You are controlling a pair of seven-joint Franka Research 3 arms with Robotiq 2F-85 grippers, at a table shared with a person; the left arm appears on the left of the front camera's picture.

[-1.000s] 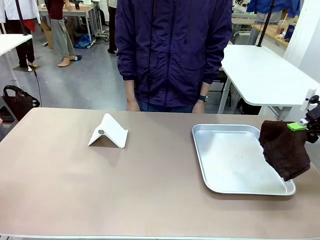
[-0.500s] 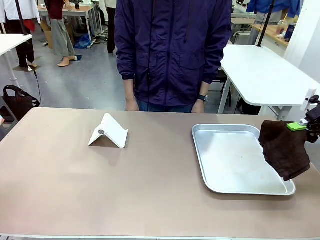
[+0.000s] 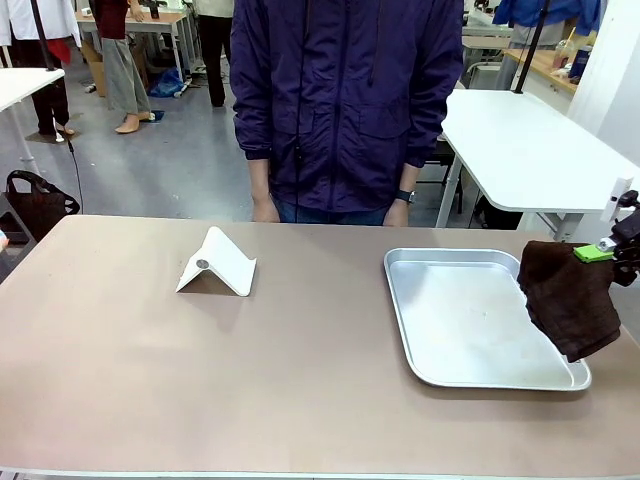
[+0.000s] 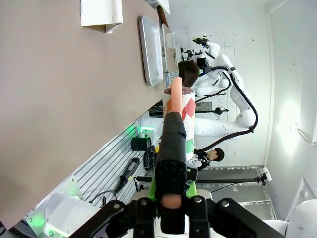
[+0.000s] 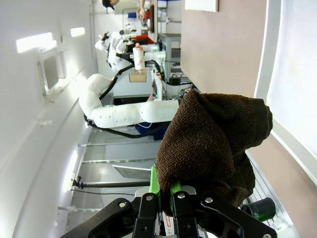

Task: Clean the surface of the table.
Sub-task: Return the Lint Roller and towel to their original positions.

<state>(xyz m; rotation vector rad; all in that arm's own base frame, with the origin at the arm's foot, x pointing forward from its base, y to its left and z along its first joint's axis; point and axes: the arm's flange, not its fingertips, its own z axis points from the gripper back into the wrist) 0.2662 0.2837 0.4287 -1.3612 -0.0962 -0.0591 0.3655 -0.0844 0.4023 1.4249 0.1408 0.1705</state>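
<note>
The beige-brown table (image 3: 300, 380) spreads across the front view. At its right edge my right gripper (image 3: 600, 251) is shut on a dark brown cloth (image 3: 570, 300), which hangs over the right rim of the metal tray (image 3: 400, 310). In the right wrist view the cloth (image 5: 213, 139) bulges out from between the green pads of my right gripper (image 5: 164, 191). My left gripper (image 4: 171, 198) is shut on the dark handle of a lint roller with a peach neck and a white printed roll, held off the table's (image 4: 59, 99) side.
A folded white stand (image 3: 218, 263) sits left of the middle of the table. A person in a dark purple jacket (image 3: 345, 100) stands at the far edge, hands down. A white-topped table (image 3: 530, 150) stands behind on the right.
</note>
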